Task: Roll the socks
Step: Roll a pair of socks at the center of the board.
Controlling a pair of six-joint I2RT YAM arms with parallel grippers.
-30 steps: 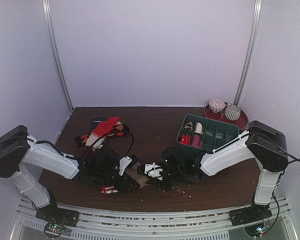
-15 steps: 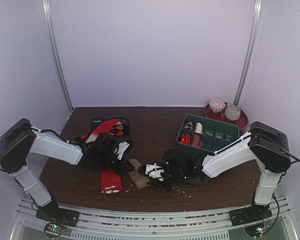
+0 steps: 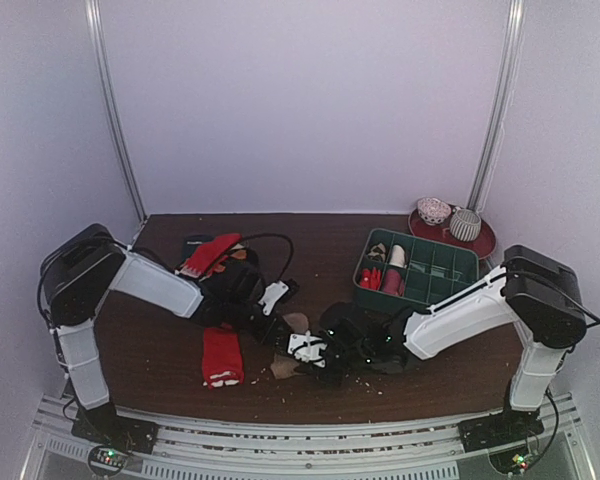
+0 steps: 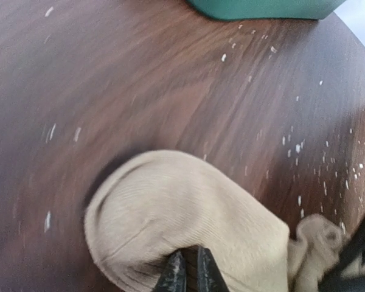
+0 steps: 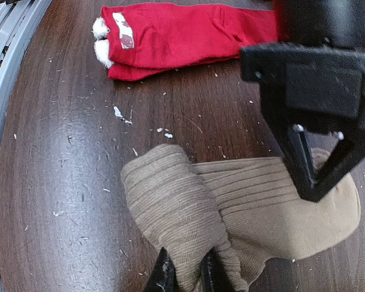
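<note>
The tan-brown sock [image 3: 295, 323] lies at the table's front centre, between both grippers. My left gripper [image 3: 283, 303] is shut on one end of it; in the left wrist view the fingertips [image 4: 188, 275] pinch a fold of the tan sock [image 4: 188, 213]. My right gripper [image 3: 303, 350] is shut on the other end, where the ribbed fabric is folded over into a short roll [image 5: 170, 207] above my fingertips [image 5: 185, 275]. The red sock [image 3: 221, 357] with white marks at its near end lies flat to the left, free of both grippers. It also shows in the right wrist view [image 5: 182, 33].
A green compartment box [image 3: 417, 265] stands at the right, its edge also in the left wrist view [image 4: 261, 7]. A red plate [image 3: 480, 245] with two small bowls sits behind it. A pile of red and dark fabric [image 3: 212, 255] lies at the back left. White crumbs dot the wood.
My left arm has swung back and to the right, away from the red sock, which now lies uncovered. The left gripper now holds the tan sock's far end. The right gripper has barely moved.
</note>
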